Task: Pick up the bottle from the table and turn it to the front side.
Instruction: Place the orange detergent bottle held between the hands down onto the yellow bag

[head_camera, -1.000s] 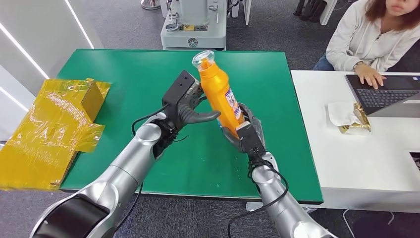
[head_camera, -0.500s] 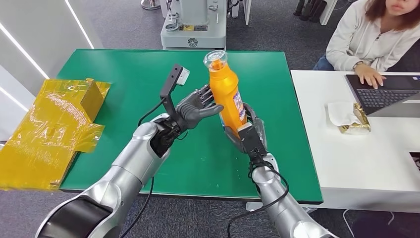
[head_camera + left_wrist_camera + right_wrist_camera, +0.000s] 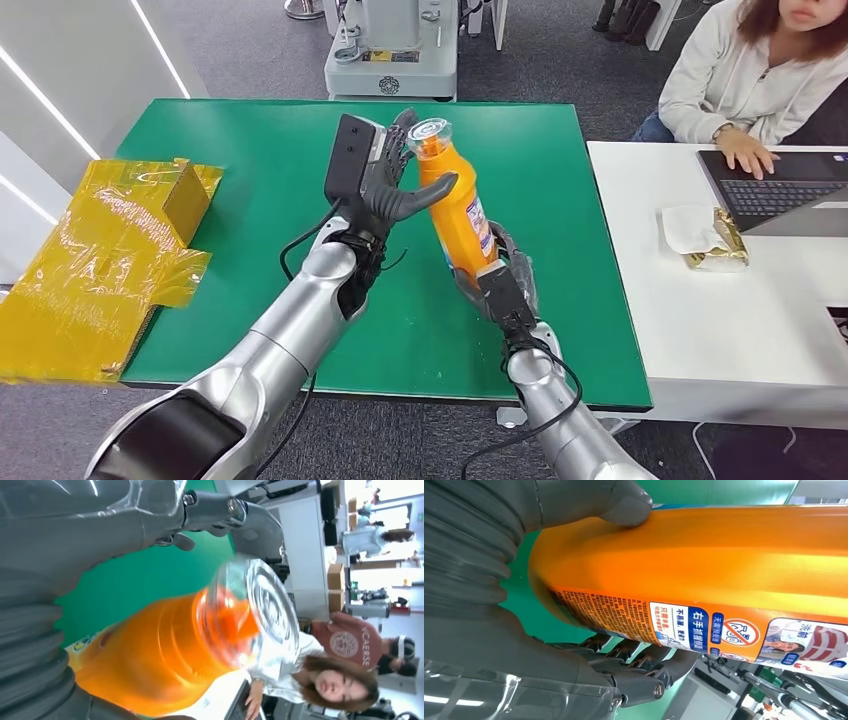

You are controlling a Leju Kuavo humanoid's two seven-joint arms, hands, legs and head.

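The right hand [image 3: 497, 283] grips the lower body of the orange plastic bottle [image 3: 456, 210], its thick grey thumb [image 3: 624, 502] pressed on one smooth side and its darker fingers [image 3: 639, 667] wrapped round the other, just under the printed label [image 3: 724, 630]. The bottle is lifted above the green table [image 3: 240, 170], tilted with its neck leaning away from that hand toward the left hand [image 3: 385, 185], which reaches in at the neck: its thumb lies against the orange shoulder and its fingers stand beside the clear ribbed cap [image 3: 428, 132], though whether they clasp the neck cannot be told. In the left wrist view the cap [image 3: 265, 605] is a transparent, ridged disc over an orange neck. The table's cloth is flat and matt, with open green surface on all sides of both hands. Well off to the left of the left hand, crumpled yellow film over a box [image 3: 110, 250] hangs past the table's edge. Beyond the right hand stands a white desk [image 3: 700, 330] with a laptop [image 3: 780, 195], where a person [image 3: 745, 70] sits typing.
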